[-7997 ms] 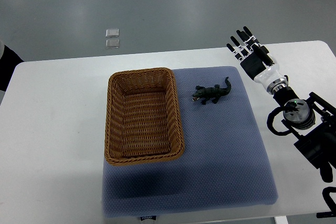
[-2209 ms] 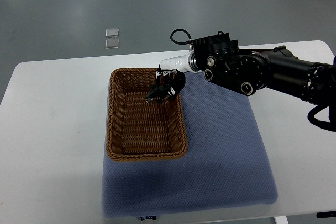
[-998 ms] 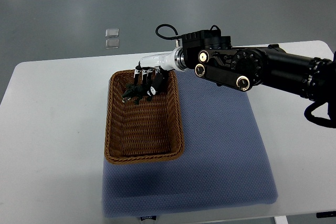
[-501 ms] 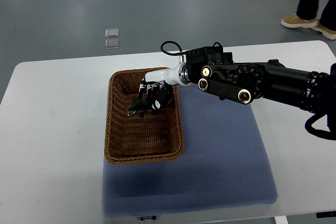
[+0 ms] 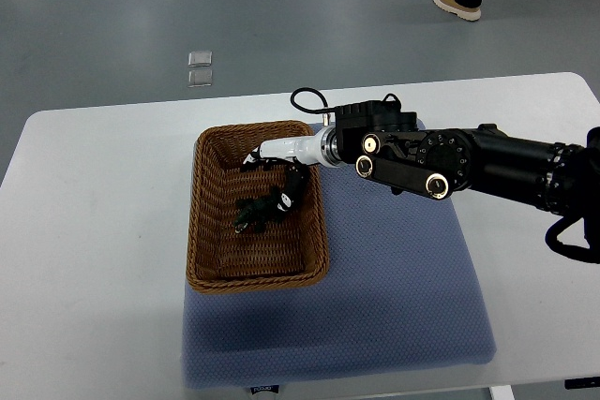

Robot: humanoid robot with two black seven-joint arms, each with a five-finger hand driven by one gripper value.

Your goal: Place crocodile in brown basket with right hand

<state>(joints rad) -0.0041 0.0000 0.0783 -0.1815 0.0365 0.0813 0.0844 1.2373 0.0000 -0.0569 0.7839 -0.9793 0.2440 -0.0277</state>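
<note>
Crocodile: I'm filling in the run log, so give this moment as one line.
crocodile: in brown basket | right hand: open, over basket | left arm: out of view

My right arm (image 5: 487,168) comes in over the right edge of the tabletop (image 5: 94,194) and stretches left. Its black links end in a white wrist (image 5: 292,148) near mid-table, toward the far edge. The right hand (image 5: 277,168) hangs palm down, with fingers (image 5: 293,183) pointing downward and, as far as I can make out, loosely spread and gripping nothing.
</note>
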